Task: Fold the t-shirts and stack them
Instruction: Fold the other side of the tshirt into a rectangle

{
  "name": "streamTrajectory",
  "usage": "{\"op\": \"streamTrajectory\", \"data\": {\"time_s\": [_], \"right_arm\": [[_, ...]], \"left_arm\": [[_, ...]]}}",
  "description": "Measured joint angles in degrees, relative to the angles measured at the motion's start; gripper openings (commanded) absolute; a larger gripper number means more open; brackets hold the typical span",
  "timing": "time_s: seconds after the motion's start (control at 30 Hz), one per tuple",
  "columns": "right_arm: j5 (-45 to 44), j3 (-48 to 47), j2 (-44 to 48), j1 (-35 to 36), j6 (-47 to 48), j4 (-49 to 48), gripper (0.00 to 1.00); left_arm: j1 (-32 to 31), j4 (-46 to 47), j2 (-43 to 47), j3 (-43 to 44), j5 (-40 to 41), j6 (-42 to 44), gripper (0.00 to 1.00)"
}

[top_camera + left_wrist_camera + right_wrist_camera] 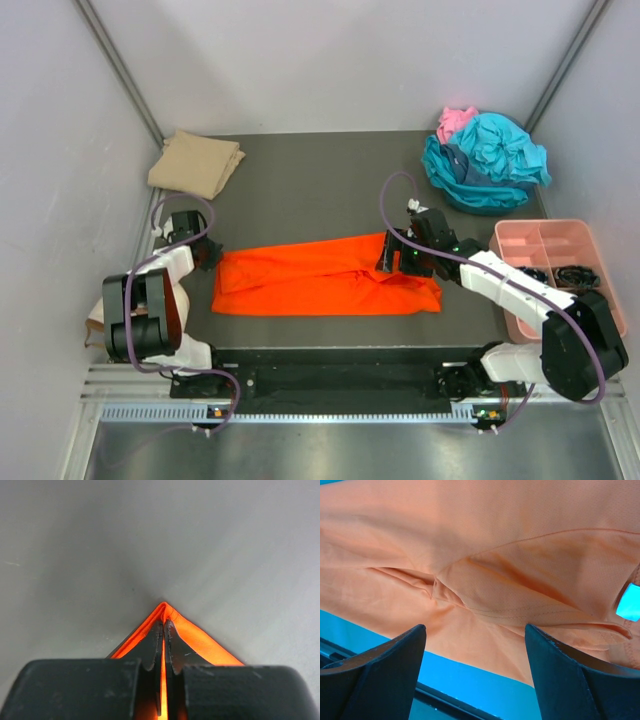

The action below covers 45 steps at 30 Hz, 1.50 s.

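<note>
Closest in, at the bottom of the top view, sit the left arm base & right arm base. Next comes the big dark worktop. On it, near the front & across the middle, the orange t-shirt lies flat, folded into a long strip w/ its ends pointing left & right. At the back right the teal t-shirts are in a messy heap, and a pink t-shirt pokes out at the far side. At the right edge, just in front of the heap, is the pink tray. At the back left the tan t-shirt lies folded. That orange one looks light, thin & floppy, prob a bit slidey. It would droop & lose its fold if picked up by 1 spot. Best to pinch it at an end, thru both layers, & lift low & slow. The left fingers are clenched tight on a folded edge of orange cloth at the strip's left end, and the cloth glows between them. The right fingers are spread wide over the strip's right part, by a stitched seam, w/ nothing in them. The tips don't touch the cloth.
</note>
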State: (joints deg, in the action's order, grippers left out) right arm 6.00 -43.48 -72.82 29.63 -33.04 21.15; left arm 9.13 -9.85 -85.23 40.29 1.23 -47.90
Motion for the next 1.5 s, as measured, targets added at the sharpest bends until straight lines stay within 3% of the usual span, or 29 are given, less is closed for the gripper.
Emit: {"op": "streamTrajectory", "data": {"time_s": [0.93,1.5], "right_arm": [[0.3,0.1,0.0,0.0,-0.1,1.1,0.80],[1.6,11.8,5.3,0.0,-4.6,0.9,0.84]], "left_arm": [[0.0,1.7,-6.6,8.7,-0.4,-0.5,0.00],[0.0,2.6,-8.7,8.9,-0.4,-1.6,0.00]]}}
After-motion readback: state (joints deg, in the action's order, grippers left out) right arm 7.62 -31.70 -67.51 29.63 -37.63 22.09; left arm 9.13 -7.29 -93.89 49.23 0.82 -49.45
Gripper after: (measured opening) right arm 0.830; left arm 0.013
